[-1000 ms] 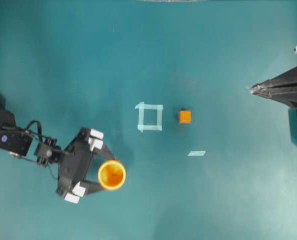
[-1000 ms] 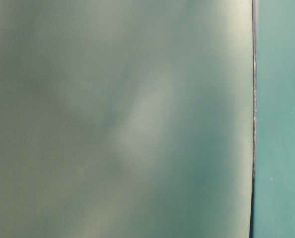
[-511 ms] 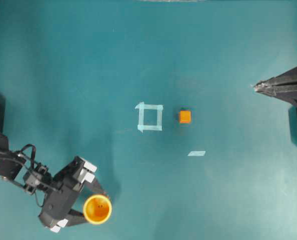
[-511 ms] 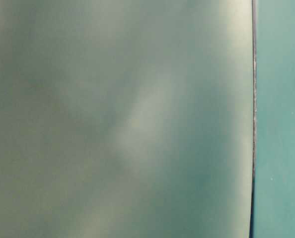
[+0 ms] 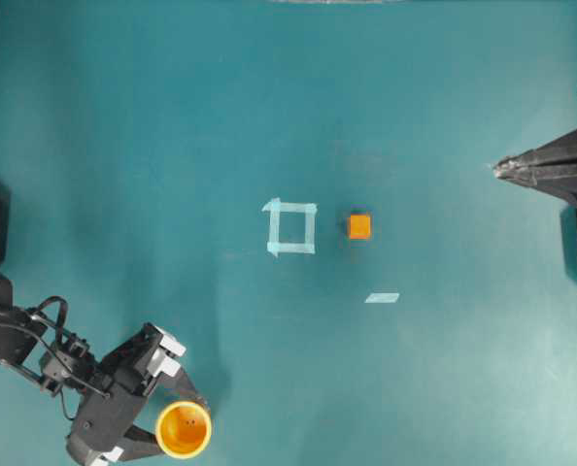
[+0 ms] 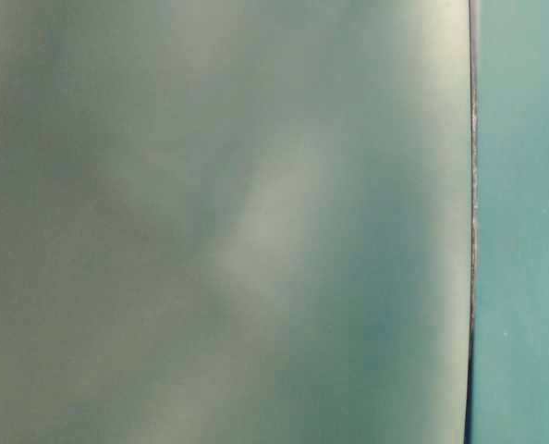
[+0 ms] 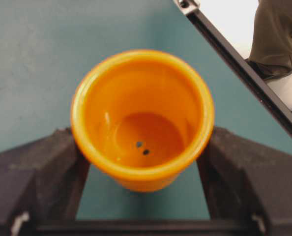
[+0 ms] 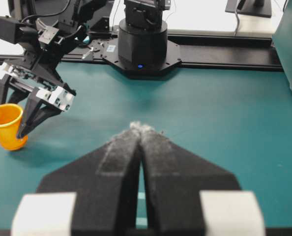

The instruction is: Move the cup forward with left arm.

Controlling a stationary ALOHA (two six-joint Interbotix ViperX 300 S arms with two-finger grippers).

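Observation:
The orange-yellow cup (image 5: 184, 432) is upright near the table's front-left corner, close to the bottom edge of the overhead view. My left gripper (image 5: 177, 427) is shut on it, one black finger on each side. In the left wrist view the fingers (image 7: 47, 172) press against the sides of the cup (image 7: 142, 118), whose inside is empty apart from two small dark specks. The right wrist view shows the cup (image 8: 6, 125) far left, with the left arm's fingers around it. My right gripper (image 5: 497, 169) (image 8: 141, 129) hangs shut and empty at the right edge.
A pale tape square (image 5: 291, 227) marks the table's middle, with a small orange cube (image 5: 359, 226) just right of it and a short tape strip (image 5: 382, 297) below. The black table rail (image 7: 244, 73) runs close beside the cup. The table-level view is a blur.
My left gripper has carried the cup down and left in the overhead view, toward the table's front-left corner. The right arm, cube and tape have not moved.

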